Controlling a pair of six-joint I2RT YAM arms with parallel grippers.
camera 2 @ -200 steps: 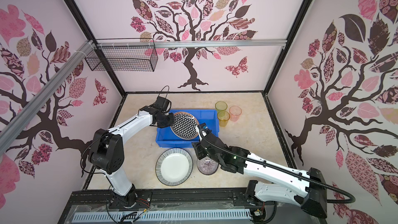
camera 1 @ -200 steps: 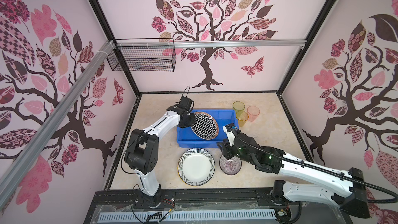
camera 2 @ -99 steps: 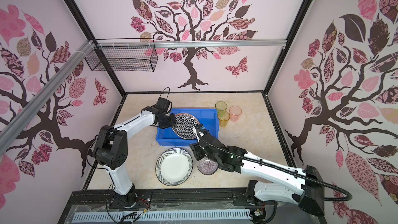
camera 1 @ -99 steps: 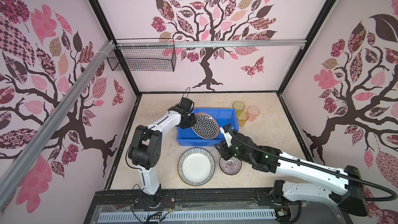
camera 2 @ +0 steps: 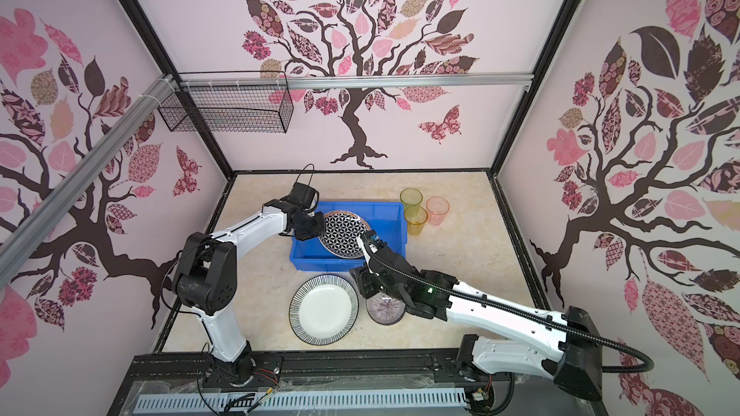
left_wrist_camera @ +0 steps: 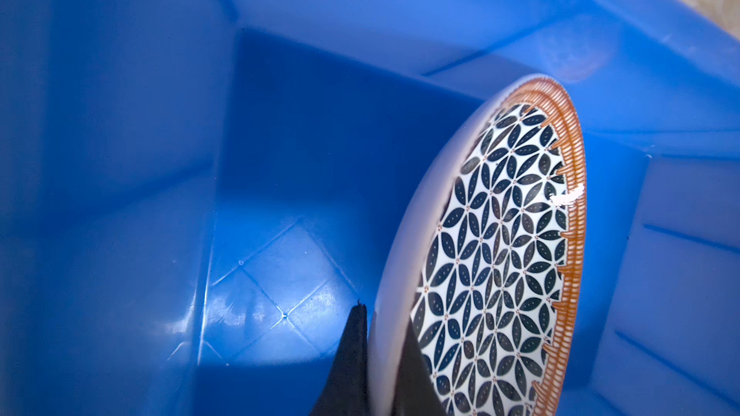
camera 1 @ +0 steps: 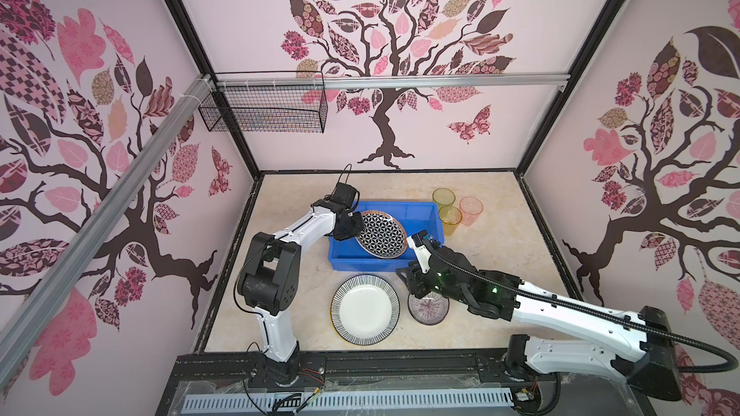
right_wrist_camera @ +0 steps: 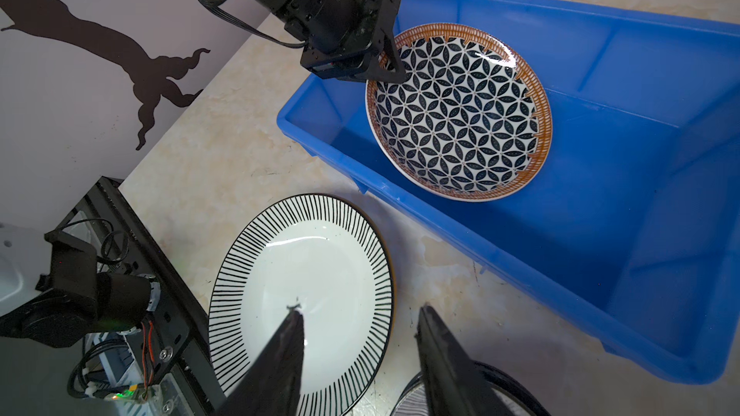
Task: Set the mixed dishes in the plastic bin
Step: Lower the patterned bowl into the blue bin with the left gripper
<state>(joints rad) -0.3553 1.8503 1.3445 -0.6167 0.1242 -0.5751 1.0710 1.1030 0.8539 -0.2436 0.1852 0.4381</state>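
My left hand [camera 1: 351, 229], clamped on the geometric plate [camera 1: 382, 237]'s rim, should lower it flat into the bin [camera 1: 368, 262] before releasing.

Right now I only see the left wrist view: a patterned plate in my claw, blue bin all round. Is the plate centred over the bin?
Observer: Nearly. In both top views the plate hangs tilted over the middle of the bin, with the left claw gripping its left rim.
Operator: What's left outside?
Observer: A striped plate and a purple bowl lie in front of the bin, and three cups stand by its right end.
Operator: Where's the right claw?
Observer: The right claw is open and empty, above the gap between the striped plate and the purple bowl.
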